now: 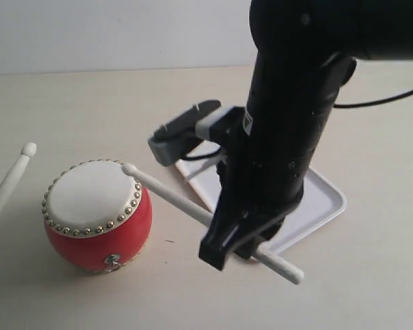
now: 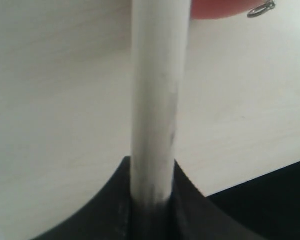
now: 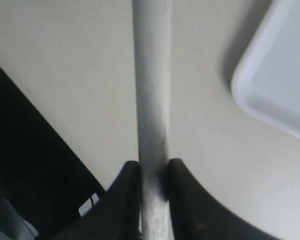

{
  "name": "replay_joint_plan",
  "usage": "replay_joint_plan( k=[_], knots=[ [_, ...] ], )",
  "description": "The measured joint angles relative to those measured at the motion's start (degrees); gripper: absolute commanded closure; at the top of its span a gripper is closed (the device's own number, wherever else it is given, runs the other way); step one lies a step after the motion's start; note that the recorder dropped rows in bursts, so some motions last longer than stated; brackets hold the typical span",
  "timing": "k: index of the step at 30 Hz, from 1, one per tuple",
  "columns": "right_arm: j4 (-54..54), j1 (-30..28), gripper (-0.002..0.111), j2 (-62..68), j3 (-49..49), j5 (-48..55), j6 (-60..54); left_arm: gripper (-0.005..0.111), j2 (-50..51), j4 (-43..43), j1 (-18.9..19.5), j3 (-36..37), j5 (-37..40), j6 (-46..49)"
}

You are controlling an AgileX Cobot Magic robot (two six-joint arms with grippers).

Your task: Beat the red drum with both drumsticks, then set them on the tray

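1. Exterior view: drum (image 1: pixel 96 220) stands upright on the table (image 1: pixel 69 103), left of centre, with its skin up and its ring (image 1: pixel 111 260) on the near side.
2. Right stick (image 1: pixel 179 199) slants down from the drum toward the near right. Its rounded tip sits at the skin's right rim; cannot tell whether it touches or is just above. Its butt end sticks out beyond the gripper, near the tray's front edge.
3. Right gripper (image 1: pixel 237 240) is clenched on that stick, past its middle toward the butt. Right wrist view shows both fingers (image 3: pixel 127 192) pressed to the shaft.
4. Left stick (image 1: pixel 10 180) slants left of the drum, tip up and apart from it. Its shaft runs off the picture's edge.
5. Left gripper (image 2: pixel 152 195) shows only in the left wrist view. It is clamped on the left stick, with the shaft between black jaws and a red sliver of drum beyond.
6. Tray (image 1: pixel 327 203) lies flat on the table right of the drum, largely behind the right arm (image 1: pixel 289 124).
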Motion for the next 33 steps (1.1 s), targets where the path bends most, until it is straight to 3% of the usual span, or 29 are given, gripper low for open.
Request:
replay_joint_plan(
  k=[6, 12, 21, 29, 33],
  knots=[
    [-1.2, 0.0, 0.108, 0.7, -9.4, 0.1, 0.0, 0.107, 0.6, -2.1, 0.0, 0.3, -2.0, 0.3],
    [-2.5, 0.0, 0.108, 4.1, -10.4, 0.2, 0.0, 0.107, 4.1, -11.0, -0.1, 0.3, -1.9, 5.4],
    [-1.0, 0.0, 0.108, 5.4, -10.4, 0.4, 0.0, 0.107, 0.2, -0.5, -0.1, -4.3, 2.5, 1.1],
    [0.6, 0.8, 0.108, 13.2, -7.4, 0.6, -0.5, 0.107, -1.0, 1.4, -0.1, -10.6, 7.8, 0.6],
    [-1.1, 0.8, 0.108, 9.8, -8.9, 0.5, -0.5, 0.107, -0.6, 2.7, -0.1, -10.7, 11.1, 0.6]
  ],
)
